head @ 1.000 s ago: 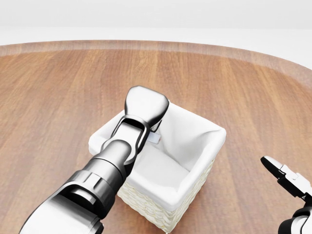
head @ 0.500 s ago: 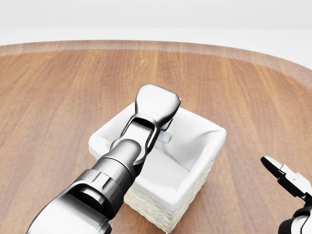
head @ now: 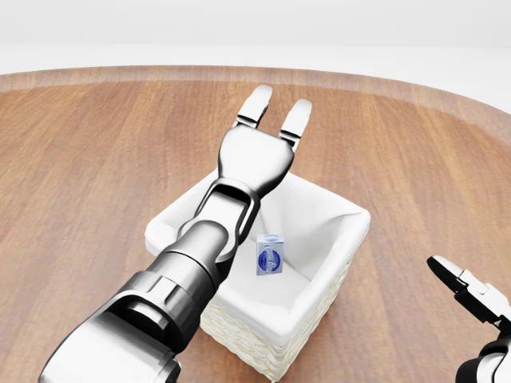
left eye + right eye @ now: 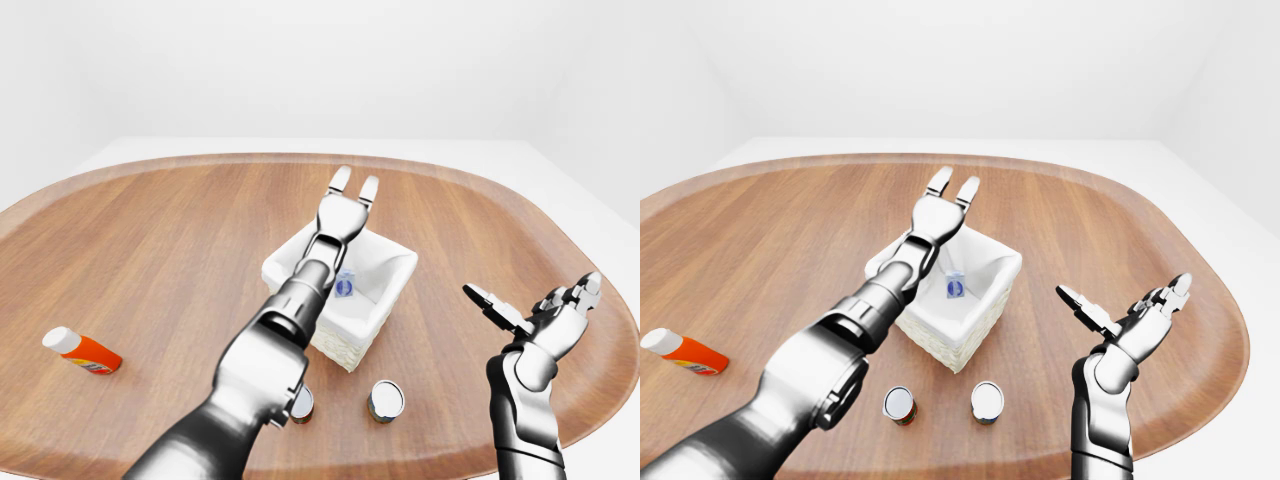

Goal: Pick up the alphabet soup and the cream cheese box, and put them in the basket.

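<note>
At the far left of the right-eye view an orange bottle with a white cap (image 4: 682, 351) lies on its side on the round wooden table (image 4: 760, 230), well apart from everything else. Moving right, the left arm reaches up from the bottom left and ends in the left hand (image 3: 267, 128), which hangs above the top rim of the basket (image 3: 339, 267) with its fingers (image 3: 257, 106) stretched straight and spread, holding nothing. The basket is a square woven one with a white cloth lining, standing near the middle of the table. Inside it, on the white lining and just right of the forearm in the head view, the cream cheese box (image 3: 271, 254) stands upright: a small white carton with a blue oval emblem on its face and a bluish top edge; its print is too small to read. Below the basket in the right-eye view two cans stand upright on the wood near the table's lower edge: a can with a red label (image 4: 900, 405) on the left, and a second can (image 4: 987, 401) beside it whose label is dark and hard to make out; which one is the alphabet soup cannot be told. Farthest right, the right hand (image 4: 1132, 318) is raised above the table's right side, palm up, its fingers spread wide and empty.
</note>
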Robot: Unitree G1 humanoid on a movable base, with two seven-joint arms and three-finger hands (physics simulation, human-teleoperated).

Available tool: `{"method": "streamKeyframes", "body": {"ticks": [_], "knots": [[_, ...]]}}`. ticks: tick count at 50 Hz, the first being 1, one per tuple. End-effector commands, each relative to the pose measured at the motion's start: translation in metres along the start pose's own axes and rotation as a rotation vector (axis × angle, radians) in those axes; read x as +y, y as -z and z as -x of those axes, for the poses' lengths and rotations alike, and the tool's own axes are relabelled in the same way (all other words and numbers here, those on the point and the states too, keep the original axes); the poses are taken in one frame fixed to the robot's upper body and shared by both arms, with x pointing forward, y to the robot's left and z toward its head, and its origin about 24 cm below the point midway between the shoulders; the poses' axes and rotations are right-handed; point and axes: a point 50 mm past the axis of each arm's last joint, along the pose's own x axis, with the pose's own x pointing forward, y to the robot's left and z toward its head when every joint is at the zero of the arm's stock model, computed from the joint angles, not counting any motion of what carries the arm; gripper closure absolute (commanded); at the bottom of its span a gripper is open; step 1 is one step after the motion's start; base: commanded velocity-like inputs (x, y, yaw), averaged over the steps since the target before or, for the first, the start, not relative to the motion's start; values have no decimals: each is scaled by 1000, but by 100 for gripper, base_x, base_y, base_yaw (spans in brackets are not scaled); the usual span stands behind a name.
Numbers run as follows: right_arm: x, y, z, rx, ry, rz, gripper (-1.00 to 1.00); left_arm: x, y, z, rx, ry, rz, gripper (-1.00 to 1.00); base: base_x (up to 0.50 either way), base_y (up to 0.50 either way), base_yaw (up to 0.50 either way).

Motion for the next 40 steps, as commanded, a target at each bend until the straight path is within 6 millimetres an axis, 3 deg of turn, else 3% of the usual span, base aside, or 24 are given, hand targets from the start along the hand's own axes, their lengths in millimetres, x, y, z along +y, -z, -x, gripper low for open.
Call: {"method": "streamKeyframes", "body": {"ticks": [1,13,14,17,23,32,40], "knots": [[0,0,0,1,0,1,-100,21,2,-7,-6,-97,-25,-100,0,0,0],[0,0,1,-1,1,1,-100,54,8,-4,11,-276,-7,-100,0,0,0],[0,0,1,-1,1,2,-100,67,13,0,27,-361,-2,-100,0,0,0],[0,0,1,0,1,3,-100,78,20,10,55,-440,7,-100,0,0,0],[-1,0,1,-2,0,3,-100,82,31,30,104,-520,12,-100,0,0,0],[0,0,1,0,0,5,-100,86,61,57,207,-597,157,-100,0,0,0],[0,0,1,0,0,3,-100,104,81,90,254,-669,162,-100,0,0,0]]}}
